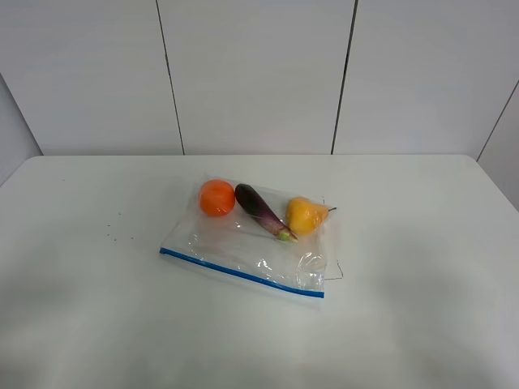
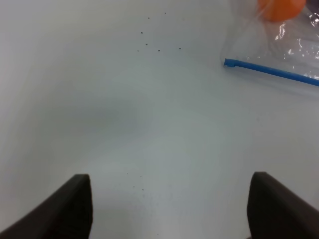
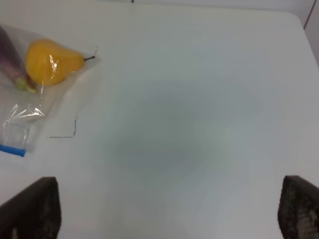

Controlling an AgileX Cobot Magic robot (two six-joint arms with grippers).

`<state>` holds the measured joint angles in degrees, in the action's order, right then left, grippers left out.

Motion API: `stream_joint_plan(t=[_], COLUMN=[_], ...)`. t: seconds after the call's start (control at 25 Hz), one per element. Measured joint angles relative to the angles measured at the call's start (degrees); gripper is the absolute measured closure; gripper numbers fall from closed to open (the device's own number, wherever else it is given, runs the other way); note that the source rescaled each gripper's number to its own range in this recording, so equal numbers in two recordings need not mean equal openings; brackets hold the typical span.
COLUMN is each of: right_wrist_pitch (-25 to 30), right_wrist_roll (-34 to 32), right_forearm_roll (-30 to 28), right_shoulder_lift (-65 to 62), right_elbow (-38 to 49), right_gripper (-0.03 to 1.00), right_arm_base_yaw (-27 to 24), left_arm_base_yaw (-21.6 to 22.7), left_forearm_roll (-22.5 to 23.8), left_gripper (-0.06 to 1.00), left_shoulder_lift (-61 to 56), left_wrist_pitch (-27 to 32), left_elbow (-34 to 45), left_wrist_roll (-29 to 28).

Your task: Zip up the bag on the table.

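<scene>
The left gripper (image 2: 167,209) hovers with jaws spread wide over the plain white matte table (image 1: 89,267); the right gripper (image 3: 169,214) likewise, holding nothing. The clear crinkly plastic zip bag (image 1: 243,243) lies mid-table between them. Its blue zipper strip (image 1: 242,273) runs left-to-right along the near edge (slightly slanted). The strip's left end looks nearer the left gripper.
</scene>
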<state>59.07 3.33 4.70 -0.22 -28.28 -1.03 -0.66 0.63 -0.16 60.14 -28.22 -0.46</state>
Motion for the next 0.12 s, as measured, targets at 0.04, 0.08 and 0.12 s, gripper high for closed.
stream_joint_plan(t=[0.04, 0.08, 0.12], right_wrist_pitch=[0.0, 0.0, 0.0], right_wrist_roll=[0.0, 0.0, 0.0], right_forearm_roll=[0.0, 0.0, 0.0], right_shoulder_lift=[0.0, 0.0, 0.0], right_elbow=[0.0, 0.0, 0.0], right_gripper=[0.0, 0.0, 0.0], right_arm_base_yaw=[0.0, 0.0, 0.0], left_arm_base_yaw=[0.0, 0.0, 0.0], left_forearm_roll=[0.0, 0.0, 0.0], left_gripper=[-0.05, -0.05, -0.05], left_shoulder_lift=[0.0, 0.0, 0.0], left_wrist_pitch=[0.0, 0.0, 0.0], left_elbow=[0.0, 0.0, 0.0], left_wrist_roll=[0.0, 0.0, 0.0])
